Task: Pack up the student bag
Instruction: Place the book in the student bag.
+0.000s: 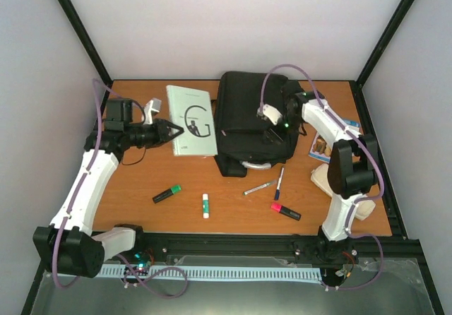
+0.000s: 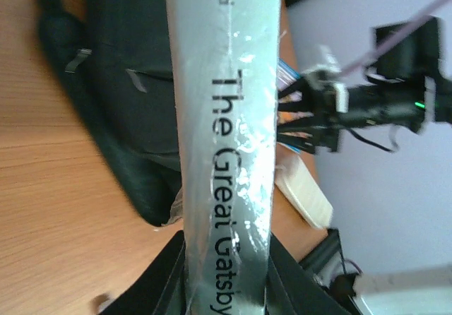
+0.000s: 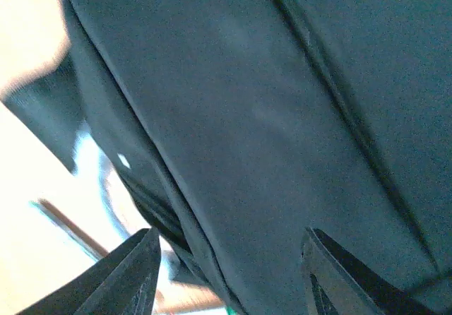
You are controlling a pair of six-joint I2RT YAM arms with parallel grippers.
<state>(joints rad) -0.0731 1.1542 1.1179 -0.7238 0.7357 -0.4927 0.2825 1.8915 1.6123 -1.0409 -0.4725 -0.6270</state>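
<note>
The student bag (image 1: pixel 251 117) is a large black backpack lying at the back middle of the table, with its grey loop handle (image 1: pixel 256 164) at the near end. A white book (image 1: pixel 191 119), "The Great Gatsby", sits just left of it. My left gripper (image 1: pixel 171 131) is shut on the book's left edge. In the left wrist view the book's spine (image 2: pixel 226 117) runs up from between the fingers (image 2: pixel 159 280), with the bag (image 2: pixel 127 96) behind it. My right gripper (image 1: pixel 272 117) is open over the bag's right side. In the right wrist view its gripper (image 3: pixel 229 265) has its jaws apart around black fabric (image 3: pixel 268 117).
On the near table lie a green highlighter (image 1: pixel 167 194), a glue stick (image 1: pixel 205 205), a silver pen (image 1: pixel 260 187), a blue pen (image 1: pixel 280 183) and a red highlighter (image 1: pixel 285 211). A cream pencil case (image 1: pixel 321 177) and a small packet (image 1: pixel 325 145) lie at the right.
</note>
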